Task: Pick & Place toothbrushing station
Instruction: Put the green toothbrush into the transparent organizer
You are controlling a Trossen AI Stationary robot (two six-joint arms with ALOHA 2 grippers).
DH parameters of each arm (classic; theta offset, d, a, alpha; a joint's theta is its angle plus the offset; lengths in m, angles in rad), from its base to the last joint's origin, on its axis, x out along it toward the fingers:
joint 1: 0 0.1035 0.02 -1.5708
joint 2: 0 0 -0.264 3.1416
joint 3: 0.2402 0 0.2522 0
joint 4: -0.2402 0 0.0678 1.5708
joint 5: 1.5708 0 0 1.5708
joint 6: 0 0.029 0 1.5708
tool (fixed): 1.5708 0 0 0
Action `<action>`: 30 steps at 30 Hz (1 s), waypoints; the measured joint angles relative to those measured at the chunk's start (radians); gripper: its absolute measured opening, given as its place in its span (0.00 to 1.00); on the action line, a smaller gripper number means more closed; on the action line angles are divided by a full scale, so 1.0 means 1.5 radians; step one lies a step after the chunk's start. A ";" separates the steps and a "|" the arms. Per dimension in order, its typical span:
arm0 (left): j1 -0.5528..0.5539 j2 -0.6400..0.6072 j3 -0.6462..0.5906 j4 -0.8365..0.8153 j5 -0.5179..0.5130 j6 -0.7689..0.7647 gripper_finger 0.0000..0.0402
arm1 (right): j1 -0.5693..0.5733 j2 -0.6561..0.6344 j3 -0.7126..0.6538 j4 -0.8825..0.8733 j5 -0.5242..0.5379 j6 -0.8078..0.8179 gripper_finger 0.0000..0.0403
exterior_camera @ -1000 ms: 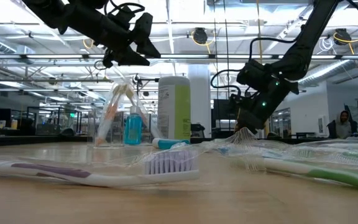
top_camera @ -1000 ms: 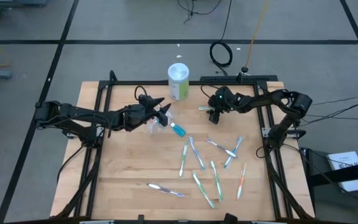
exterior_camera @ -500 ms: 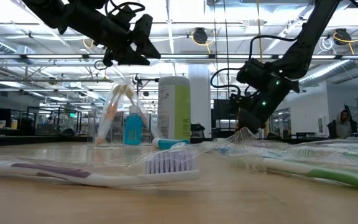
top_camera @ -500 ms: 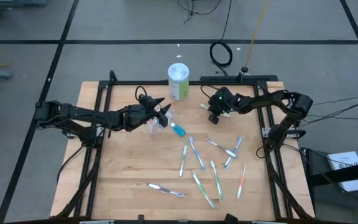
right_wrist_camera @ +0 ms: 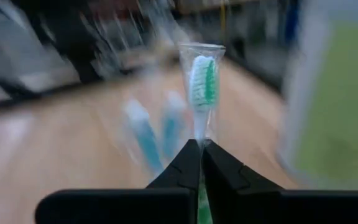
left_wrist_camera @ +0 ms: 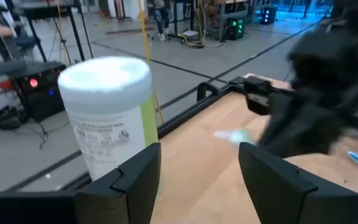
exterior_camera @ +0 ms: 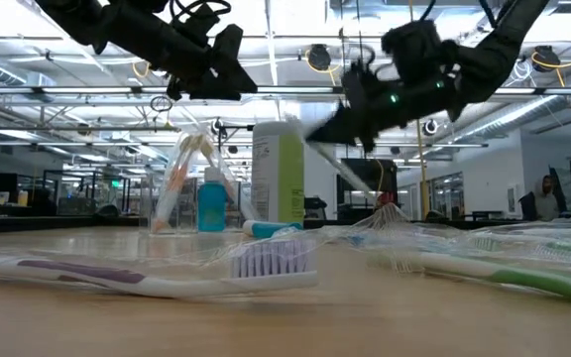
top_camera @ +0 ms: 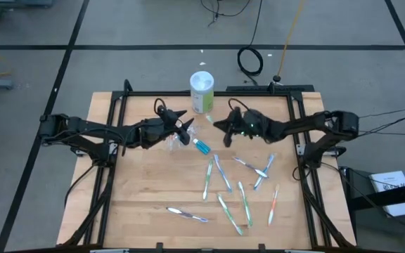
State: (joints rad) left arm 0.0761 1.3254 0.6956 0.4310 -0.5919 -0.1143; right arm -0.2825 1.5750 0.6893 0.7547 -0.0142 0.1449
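Note:
My right gripper is shut on a green-and-white toothbrush in a clear wrapper and holds it above the table's far middle. My left gripper hangs open over the clear plastic container, touching nothing. The container stands on its base with brushes leaning inside, and a blue tube stands at it. Another blue tube lies on the wood beside it. Several toothbrushes lie flat on the table's right half. My right gripper pinches the toothbrush's neck just below the bristled head, between its two fingers. The head sticks out past the fingertips, along the fingers. The brush is lifted clear of the table, and its handle slants down below the gripper.
A white-and-green canister stands at the far edge, between the two grippers. A purple-and-white toothbrush lies near the front edge. Black frame rails run along the table's left, right and far sides.
My right gripper has taken hold of the toothbrush at the table's far right, risen with it and swung toward the table's left, nearer the container and the canister. The toothbrush is now lifted clear of the table.

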 joint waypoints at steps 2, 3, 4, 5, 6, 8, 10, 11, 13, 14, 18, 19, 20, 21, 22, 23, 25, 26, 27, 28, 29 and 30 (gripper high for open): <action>-0.001 -0.013 0.000 0.009 -0.001 0.024 0.56 | 0.035 0.026 0.001 0.096 0.028 0.000 0.00; -0.004 -0.021 0.000 0.014 -0.002 0.031 0.56 | 0.048 0.037 0.000 0.140 0.039 -0.004 0.00; -0.007 -0.032 0.000 0.017 -0.005 0.036 0.56 | 0.061 0.051 0.001 0.189 0.051 -0.010 0.00; -0.013 -0.045 0.000 0.011 -0.009 0.043 0.56 | 0.071 0.068 0.006 0.237 0.066 -0.020 0.01; -0.020 -0.061 0.000 0.003 -0.013 0.051 0.56 | 0.079 0.086 0.016 0.274 0.083 -0.030 0.01; -0.034 -0.093 -0.001 -0.002 -0.025 0.065 0.56 | 0.087 0.122 0.035 0.313 0.114 -0.054 0.01; -0.048 -0.126 -0.001 -0.019 -0.039 0.087 0.56 | 0.082 0.160 0.078 0.331 0.117 -0.077 0.01; -0.053 -0.143 -0.001 -0.032 -0.049 0.101 0.56 | 0.078 0.176 0.104 0.336 0.116 -0.082 0.01; -0.063 -0.166 0.000 -0.039 -0.066 0.105 0.56 | 0.069 0.205 0.163 0.332 0.116 -0.084 0.01; -0.066 -0.176 0.000 -0.045 -0.075 0.105 0.56 | 0.064 0.221 0.195 0.325 0.115 -0.089 0.00; -0.076 -0.197 0.000 -0.062 -0.083 0.103 0.56 | 0.040 0.285 0.296 0.275 0.114 -0.098 0.00; -0.077 -0.197 0.000 -0.067 -0.083 0.103 0.56 | 0.035 0.297 0.315 0.262 0.114 -0.095 0.00; -0.078 -0.196 0.000 -0.075 -0.083 0.102 0.56 | 0.030 0.310 0.335 0.249 0.114 -0.086 0.00; -0.078 -0.194 0.000 -0.081 -0.083 0.103 0.56 | 0.026 0.323 0.353 0.233 0.114 -0.073 0.00; -0.078 -0.193 -0.001 -0.082 -0.083 0.103 0.56 | 0.022 0.333 0.364 0.219 0.114 -0.057 0.00; -0.078 -0.191 -0.001 -0.082 -0.083 0.103 0.56 | 0.019 0.342 0.370 0.203 0.115 -0.047 0.00; -0.078 -0.186 -0.001 -0.083 -0.084 0.102 0.56 | 0.015 0.363 0.376 0.192 0.115 -0.042 0.00; -0.078 -0.185 -0.001 -0.093 -0.083 0.100 0.56 | 0.014 0.369 0.375 0.189 0.116 -0.041 0.00; -0.078 -0.185 -0.001 -0.103 -0.083 0.095 0.56 | 0.014 0.372 0.372 0.183 0.116 -0.037 0.00; -0.078 -0.185 -0.001 -0.110 -0.083 0.086 0.56 | 0.014 0.372 0.368 0.172 0.119 -0.034 0.00; -0.079 -0.186 -0.001 -0.118 -0.083 0.079 0.56 | 0.015 0.370 0.364 0.159 0.127 -0.029 0.00; -0.079 -0.186 -0.001 -0.128 -0.084 0.069 0.56 | 0.017 0.369 0.360 0.150 0.138 -0.022 0.00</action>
State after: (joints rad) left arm -0.0425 1.0458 0.6949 0.2397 -0.7177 -0.0107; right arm -0.2569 2.1291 1.2293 0.9792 0.1931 0.1112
